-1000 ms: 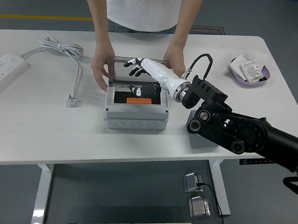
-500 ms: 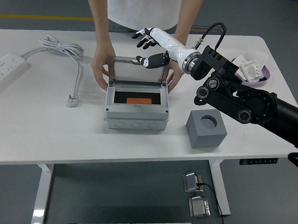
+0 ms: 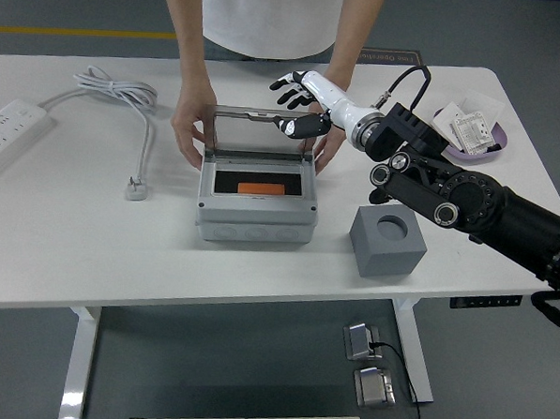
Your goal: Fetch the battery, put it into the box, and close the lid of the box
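Right hand (image 3: 300, 103) open above raised lid (image 3: 262, 133), orange battery (image 3: 260, 188) in box (image 3: 256, 216) below.

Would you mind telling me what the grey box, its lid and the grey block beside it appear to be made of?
The box looks like moulded matte light-grey plastic, with round knockout marks on its front. Its lid seems to be smoky, transparent plastic in a grey frame: the person's hands show through it. The grey block looks like matte foam or soft plastic with a round recess; which one is unclear.

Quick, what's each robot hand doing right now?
Left hand: not in view.
Right hand: at the lid's top edge, thumb under it; whether it grips cannot be told.
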Tool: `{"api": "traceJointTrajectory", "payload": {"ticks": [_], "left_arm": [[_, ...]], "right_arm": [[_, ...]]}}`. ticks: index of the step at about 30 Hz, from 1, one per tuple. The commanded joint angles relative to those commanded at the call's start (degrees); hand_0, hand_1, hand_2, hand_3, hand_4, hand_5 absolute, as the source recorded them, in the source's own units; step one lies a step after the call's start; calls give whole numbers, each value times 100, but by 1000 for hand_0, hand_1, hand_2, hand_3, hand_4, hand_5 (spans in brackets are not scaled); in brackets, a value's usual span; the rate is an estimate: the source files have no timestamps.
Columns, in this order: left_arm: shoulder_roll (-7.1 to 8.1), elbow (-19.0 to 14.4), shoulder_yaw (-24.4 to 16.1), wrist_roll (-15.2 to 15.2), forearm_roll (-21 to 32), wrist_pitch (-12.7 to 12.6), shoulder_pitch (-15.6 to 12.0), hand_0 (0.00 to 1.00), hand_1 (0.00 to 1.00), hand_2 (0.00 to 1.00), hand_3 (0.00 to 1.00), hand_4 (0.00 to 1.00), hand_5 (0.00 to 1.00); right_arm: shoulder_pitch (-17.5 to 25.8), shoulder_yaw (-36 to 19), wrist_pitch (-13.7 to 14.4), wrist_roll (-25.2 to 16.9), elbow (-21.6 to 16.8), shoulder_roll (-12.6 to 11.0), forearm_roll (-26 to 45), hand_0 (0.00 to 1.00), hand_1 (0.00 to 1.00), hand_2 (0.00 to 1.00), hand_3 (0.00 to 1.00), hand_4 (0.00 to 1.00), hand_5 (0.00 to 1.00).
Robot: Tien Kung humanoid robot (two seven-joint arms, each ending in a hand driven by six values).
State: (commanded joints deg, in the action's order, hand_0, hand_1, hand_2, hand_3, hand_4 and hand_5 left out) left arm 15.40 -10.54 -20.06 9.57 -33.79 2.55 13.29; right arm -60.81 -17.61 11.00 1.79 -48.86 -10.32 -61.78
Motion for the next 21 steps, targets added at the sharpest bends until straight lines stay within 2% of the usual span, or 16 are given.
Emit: {"api": "traceJointTrajectory", "payload": {"ticks": [4,5,9,21], "left_arm": [[-3,-3,55,-24,57,-9,9,595,686,543,593,494,176],[-4,-4,70,-30,73,-10,10,595,689,543,592,492,174],[-6,-8,128,-48,145,-14,4,595,689,543,592,492,174],[50,-15,425,-154,543,-58,-95,595,689,543,593,487,170]], "right_arm": [[38,12,10,9,-74,-7,-25,778,667,699,768,669,86],[56,25,12,18,-123,-21,-40,800,705,734,780,669,87],[131,88,26,70,-374,-129,-120,800,705,734,780,669,87],[323,271,-24,509,-1699,-813,-608,771,686,713,781,667,91]]}}
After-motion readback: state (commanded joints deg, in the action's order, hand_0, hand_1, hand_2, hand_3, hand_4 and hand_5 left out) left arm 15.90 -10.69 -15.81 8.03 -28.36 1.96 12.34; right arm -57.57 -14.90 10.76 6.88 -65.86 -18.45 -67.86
